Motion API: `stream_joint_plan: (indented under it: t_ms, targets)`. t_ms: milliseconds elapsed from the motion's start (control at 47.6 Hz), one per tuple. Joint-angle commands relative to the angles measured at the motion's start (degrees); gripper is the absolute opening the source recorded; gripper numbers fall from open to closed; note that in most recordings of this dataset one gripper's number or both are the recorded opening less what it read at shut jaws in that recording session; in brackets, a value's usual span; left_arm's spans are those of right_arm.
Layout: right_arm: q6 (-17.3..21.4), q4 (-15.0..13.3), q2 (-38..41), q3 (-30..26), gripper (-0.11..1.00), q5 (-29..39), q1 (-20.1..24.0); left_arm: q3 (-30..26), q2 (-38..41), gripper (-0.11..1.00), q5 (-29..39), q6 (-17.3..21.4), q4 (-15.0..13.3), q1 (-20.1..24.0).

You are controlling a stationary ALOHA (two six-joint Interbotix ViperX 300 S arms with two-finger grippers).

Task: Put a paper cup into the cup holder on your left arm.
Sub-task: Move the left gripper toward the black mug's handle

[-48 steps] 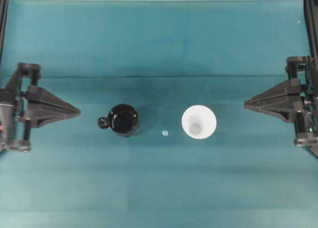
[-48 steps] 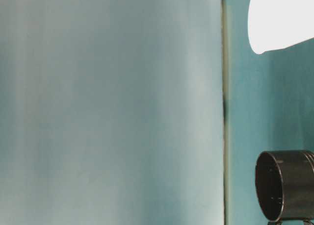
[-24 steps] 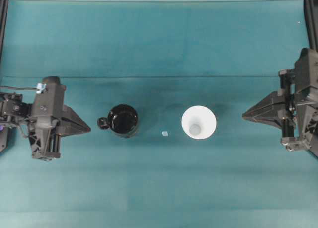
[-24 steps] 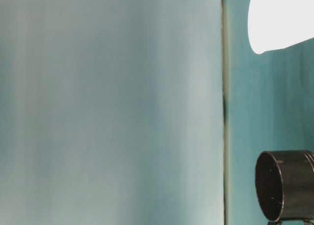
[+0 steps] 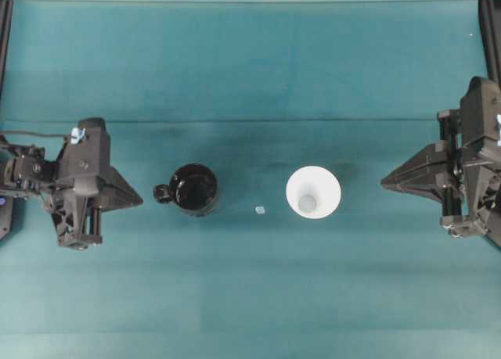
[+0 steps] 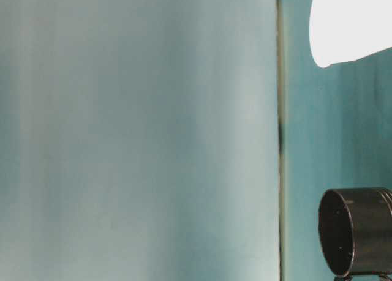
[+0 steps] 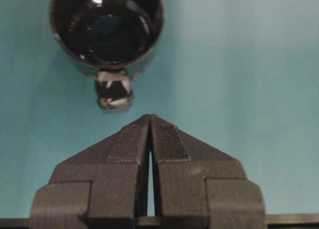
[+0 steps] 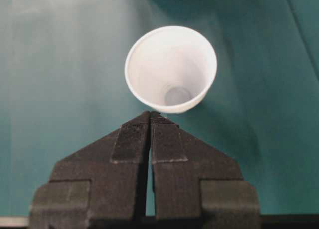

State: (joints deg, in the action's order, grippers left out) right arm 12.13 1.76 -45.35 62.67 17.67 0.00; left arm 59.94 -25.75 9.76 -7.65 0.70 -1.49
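From where I sat, nothing of the job was done yet. The paper cup [image 5: 313, 192] stood upright and empty on the surface [image 5: 250, 296], to the right of the cup holder [image 5: 194, 189] and well apart from it, with a small pale scrap [image 5: 260, 210] between them. My left claw [image 7: 150, 120] was clenched on nothing, just short of the holder's handle. My right claw [image 8: 150, 115] was clenched too, empty, near the cup's rim. Grasping, carrying and seating the cup all remained.

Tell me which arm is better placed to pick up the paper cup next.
Right. The paper cup stands upright nearer the right gripper, whose shut jaws point at it. The left gripper faces the cup holder instead.
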Motion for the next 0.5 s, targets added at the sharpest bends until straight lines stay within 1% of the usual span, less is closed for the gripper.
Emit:
stream_joint_plan:
  t_ms: [0, 42, 105, 147, 294, 378, 420, 483]
  targets:
    - [0.5, 0.1, 0.1, -1.6, 0.03, -0.3, 0.1, -0.3, 0.4, 0.04, -0.6, -0.1, 0.1, 0.3]
    - [0.5, 0.1, 0.1, -1.6, 0.03, -0.3, 0.1, -0.3, 0.5, 0.08, -0.6, -0.2, 0.1, 0.4]
    - [0.5, 0.1, 0.2, -1.6, 0.03, -0.2, 0.1, -0.4, 1.1, 0.20, -0.7, -0.2, 0.1, 1.0]
    - [0.5, 0.1, 0.1, -1.6, 0.03, -0.2, 0.0, -0.4, 1.7, 0.30, -0.8, -0.2, 0.1, 1.2]
    - [0.5, 0.1, 0.2, -1.6, 0.03, -0.1, -0.1, -1.1, 4.4, 0.74, -1.9, -0.2, 0.1, 2.3]
    - [0.5, 0.1, 0.2, -1.6, 0.03, 0.0, -0.1, -1.5, 6.3, 0.93, -3.3, 0.0, 0.1, 2.5]
    - [0.5, 0.1, 0.2, -1.6, 0.03, 0.0, -0.1, -1.7, 7.6, 0.97, -4.4, 0.2, 0.1, 2.5]
    - [0.5, 0.0, 0.2, -1.6, 0.03, 0.0, -0.2, -1.7, 9.1, 0.93, -6.2, 0.2, 0.1, 2.5]
